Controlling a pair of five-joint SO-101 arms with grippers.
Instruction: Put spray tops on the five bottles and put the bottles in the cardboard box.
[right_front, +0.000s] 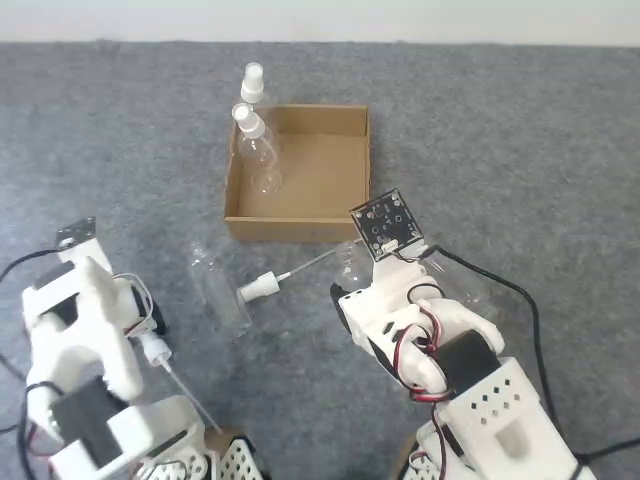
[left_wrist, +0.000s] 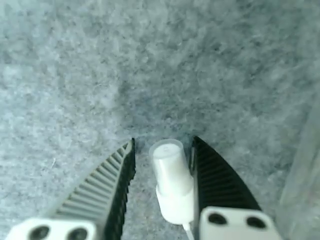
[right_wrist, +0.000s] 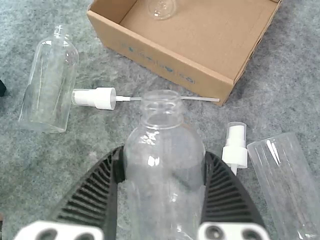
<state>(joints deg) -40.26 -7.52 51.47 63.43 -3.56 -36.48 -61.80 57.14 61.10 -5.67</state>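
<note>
My right gripper (right_wrist: 164, 154) is shut on a clear bottle (right_wrist: 162, 145) with a bare neck, held just in front of the cardboard box (right_wrist: 200, 55); from above this bottle (right_front: 352, 262) shows near the box's (right_front: 300, 228) front wall. My left gripper (left_wrist: 164, 141) stands open low over the carpet, a white spray top (left_wrist: 172, 182) between its fingers and against one of them. From above, that spray top (right_front: 152, 348) lies by the left arm, its tube trailing toward the front. One capped bottle (right_front: 256, 150) leans inside the box. Another capped bottle (right_front: 252, 82) stands behind it.
A bare bottle (right_front: 218, 290) and a spray top (right_front: 262, 287) with a long tube lie on the carpet in front of the box. Another bare bottle (right_front: 462, 282) lies beside the right arm, with a further spray top (right_wrist: 235, 146) next to it.
</note>
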